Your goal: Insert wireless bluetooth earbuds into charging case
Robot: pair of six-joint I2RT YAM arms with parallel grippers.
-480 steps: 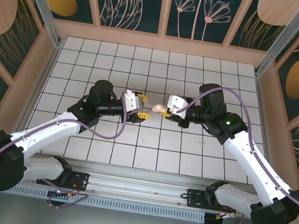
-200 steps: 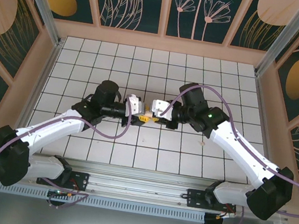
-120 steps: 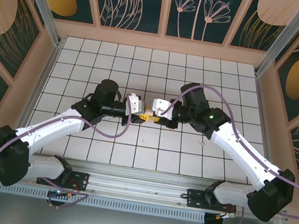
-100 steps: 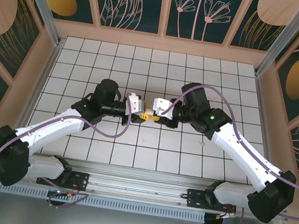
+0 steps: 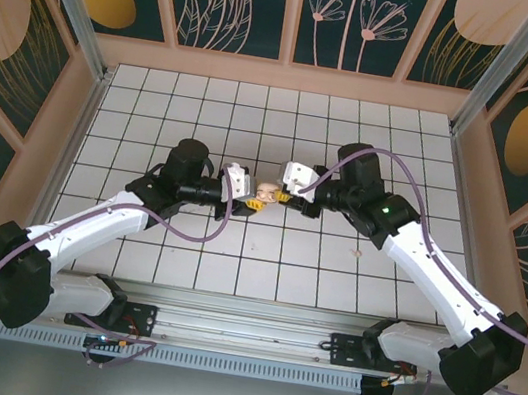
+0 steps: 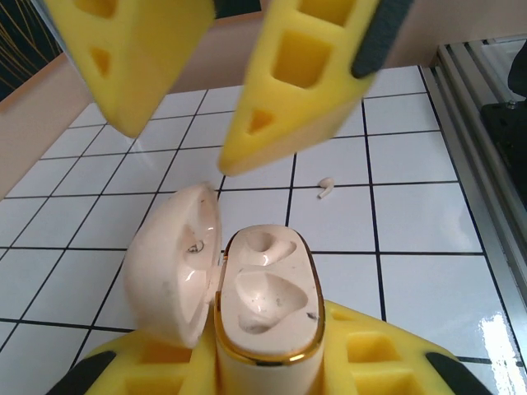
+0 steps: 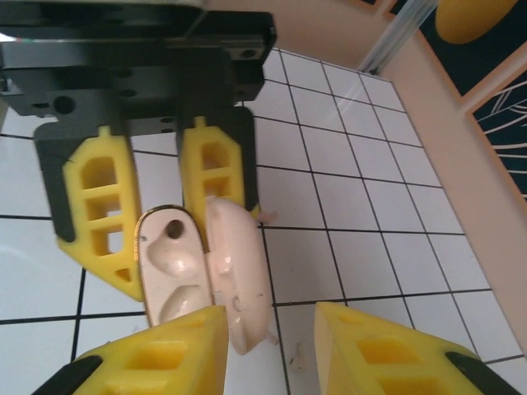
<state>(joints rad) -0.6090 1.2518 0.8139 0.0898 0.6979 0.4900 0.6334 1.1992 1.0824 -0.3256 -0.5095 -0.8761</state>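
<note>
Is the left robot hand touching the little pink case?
Touching. The right wrist view shows the left gripper's yellow fingers squeezing the open charging case from both sides.

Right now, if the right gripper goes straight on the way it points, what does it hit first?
Most likely the open lid of the charging case, which the left gripper holds just ahead of the right gripper. Depth is unclear, so the lid might instead pass between its parted fingers.
</note>
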